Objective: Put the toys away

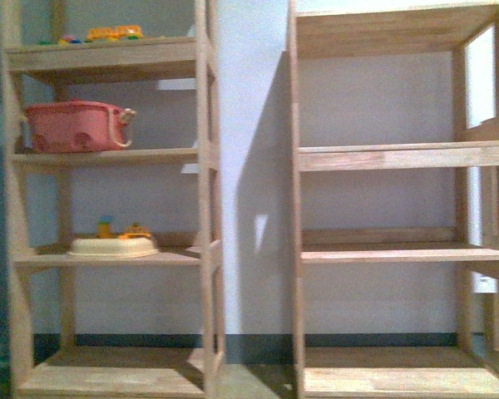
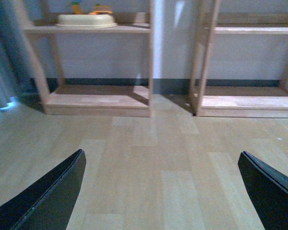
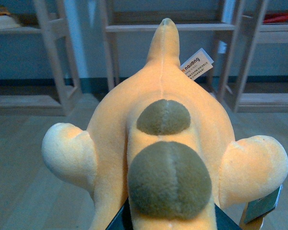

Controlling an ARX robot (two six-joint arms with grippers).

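Observation:
The toy in hand is an orange-yellow plush animal [image 3: 163, 81] that fills the right wrist view. It has two round olive-brown patches, pale rounded paws and a white tag [image 3: 198, 66]. My right gripper [image 3: 170, 223] is shut on it, and only the dark finger edges show under the plush. It hangs above the wooden floor, facing the shelves. My left gripper [image 2: 161, 158] is open over bare floor, with its black fingers [image 2: 48, 196] far apart and nothing between them. Neither arm shows in the front view.
Two wooden shelf units stand ahead, the left one [image 1: 206, 199] and the right one [image 1: 399, 156]. The left unit holds a pink basket [image 1: 75, 126], a cream tray [image 1: 112, 246] with small toys, and small yellow toys [image 1: 114, 33] on top. The right unit's shelves are bare.

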